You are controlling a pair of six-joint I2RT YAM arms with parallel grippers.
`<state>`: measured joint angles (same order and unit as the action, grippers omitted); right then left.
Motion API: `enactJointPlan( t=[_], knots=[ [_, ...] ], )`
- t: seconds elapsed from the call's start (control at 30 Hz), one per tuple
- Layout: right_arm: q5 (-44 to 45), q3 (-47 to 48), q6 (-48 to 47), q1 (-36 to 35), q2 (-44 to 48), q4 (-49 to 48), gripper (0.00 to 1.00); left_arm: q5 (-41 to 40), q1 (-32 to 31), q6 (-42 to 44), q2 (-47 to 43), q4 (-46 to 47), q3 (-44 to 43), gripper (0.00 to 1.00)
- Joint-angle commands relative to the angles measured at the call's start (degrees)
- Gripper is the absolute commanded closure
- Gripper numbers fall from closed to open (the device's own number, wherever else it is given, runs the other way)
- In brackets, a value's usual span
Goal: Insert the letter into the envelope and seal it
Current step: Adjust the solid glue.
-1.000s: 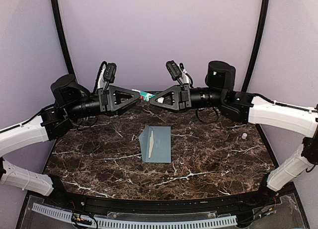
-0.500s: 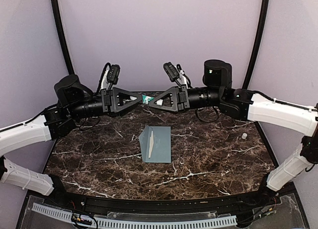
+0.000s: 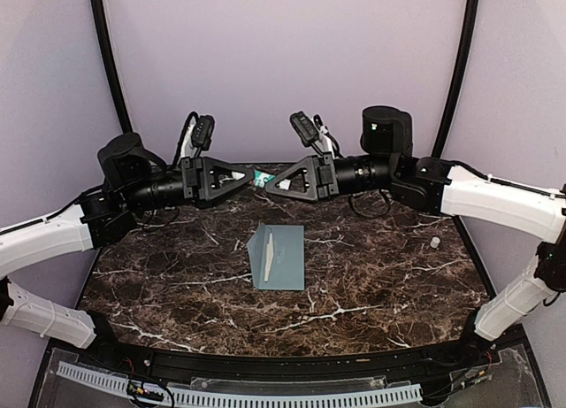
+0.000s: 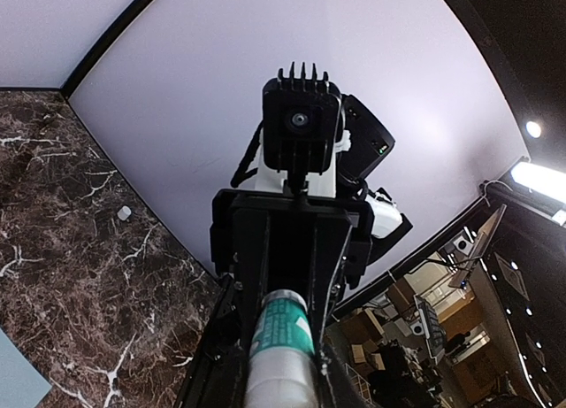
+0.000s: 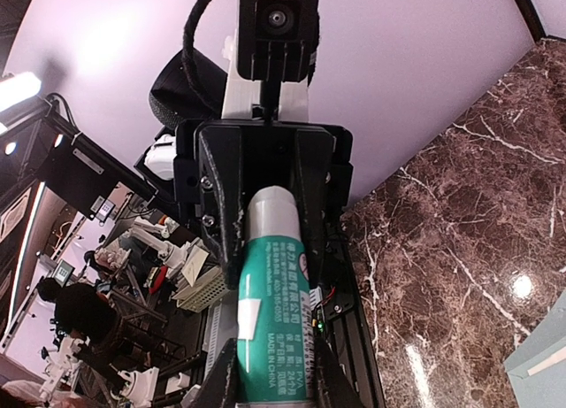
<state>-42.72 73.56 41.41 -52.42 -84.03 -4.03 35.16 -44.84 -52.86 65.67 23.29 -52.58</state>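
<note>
The left gripper (image 3: 245, 175) has its fingers pinching one end of the green glue stick (image 3: 262, 174), which is held level in the air above the far tabletop (image 3: 380, 284). Below it, the envelope (image 3: 285, 259) lies flat mid-tabletop, well apart from both arms. The right gripper (image 3: 273, 183) has its fingers clamped on the tube's other end, likely about to let go and regrip it while the left one holds it.
</note>
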Motion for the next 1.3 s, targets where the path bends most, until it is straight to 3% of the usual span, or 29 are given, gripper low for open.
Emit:
enactJointPlan(
  t=[0.0,0.23,0.47,0.6,0.73,0.8,1.13,1.27],
  knots=[
    [1.2,1.0,-0.1,0.3,-0.1,-2.5,0.86,0.4,0.2,-0.6,-0.2,4.0,-0.4,0.92],
    [9.2,-3.7,3.8,-0.6,2.1,-11.6,0.54,-1.0,0.1,-2.3,-0.9,7.0,1.4,0.98],
    [13.3,-6.7,7.3,-2.3,2.4,-20.7,0.40,-2.7,0.1,-3.3,-1.4,9.1,2.6,0.98],
    [13.9,-5.6,7.3,-3.2,1.4,-21.6,0.43,-3.1,0.1,-3.8,-1.4,9.6,3.0,0.98],
    [12.6,-4.2,7.4,-3.6,0.0,-21.6,0.60,-3.3,0.1,-4.1,-1.3,9.9,3.3,0.99],
    [11.8,-3.6,7.5,-3.7,-0.5,-21.6,0.64,-3.5,0.1,-4.2,-1.5,10.0,3.5,0.99],
    [10.4,-1.6,6.3,-4.7,-2.1,-19.2,0.62,-4.3,0.2,-4.2,-1.5,10.1,3.8,0.99],
    [10.3,-1.4,6.1,-4.8,-2.2,-18.7,0.69,-4.2,0.1,-4.5,-1.5,10.2,4.2,1.00]
  ],
)
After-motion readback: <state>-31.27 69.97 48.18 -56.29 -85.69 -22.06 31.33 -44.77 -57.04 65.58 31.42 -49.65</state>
